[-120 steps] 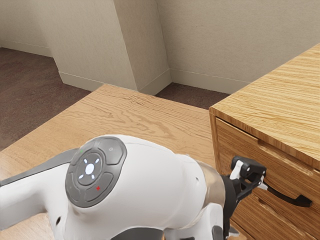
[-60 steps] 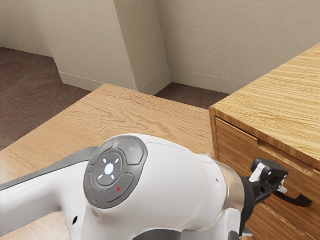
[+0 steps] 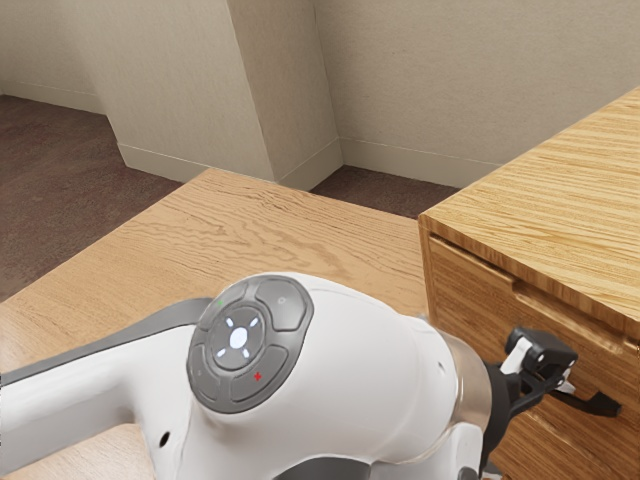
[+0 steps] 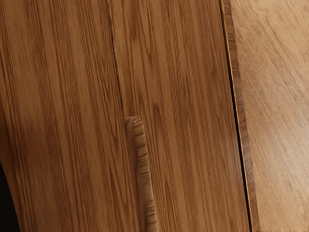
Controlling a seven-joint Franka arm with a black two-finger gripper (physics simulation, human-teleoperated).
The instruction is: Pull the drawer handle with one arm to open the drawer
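Observation:
A wooden cabinet [image 3: 545,215] stands on the table at the exterior view's right, with its drawer front [image 3: 468,300] facing my arm. A black bar handle [image 3: 593,402] sticks out of the front low down. My black gripper [image 3: 548,372] sits at the near end of this handle, right against the drawer front, and my white forearm hides most of it. The wrist view looks closely at the drawer front [image 4: 183,96], with a seam and a long wooden ridge [image 4: 142,174] running along it.
The wooden table [image 3: 250,230] stretches away to the exterior view's left of the cabinet, and its surface [image 4: 280,96] lies beside the cabinet's edge in the wrist view. A beige wall column [image 3: 200,80] and dark carpet lie beyond the table.
My arm has moved toward the exterior view's right. The gripper went from short of the black handle to its near end, close against the drawer front.

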